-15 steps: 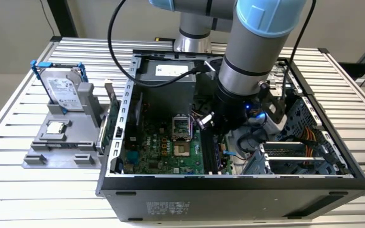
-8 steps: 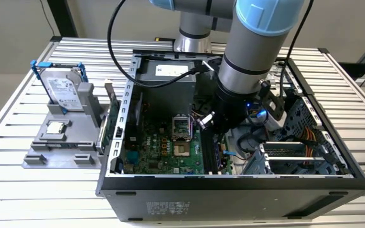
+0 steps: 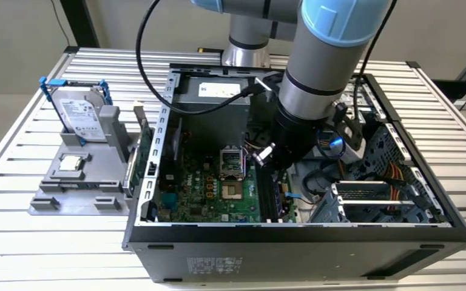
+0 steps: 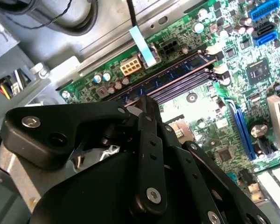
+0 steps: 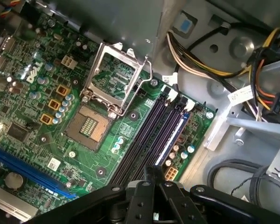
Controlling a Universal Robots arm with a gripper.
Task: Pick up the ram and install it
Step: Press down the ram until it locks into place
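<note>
Jaws of the gripper (image 5: 154, 173) looked pressed together, empty, over the memory slots. The ram (image 5: 176, 136) seemed seated in the outermost slot, at four o'clock from the socket (image 5: 88, 126). I judged it light, stiff and fragile, best held by its edges. The case (image 3: 298, 239) held the motherboard. At its nine o'clock, the tray (image 3: 79, 194) held the hard drive (image 3: 79, 115) and processor (image 3: 71, 162).

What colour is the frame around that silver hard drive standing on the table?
Blue. The hard drive stands in a blue frame, clearest in the exterior view.
</note>
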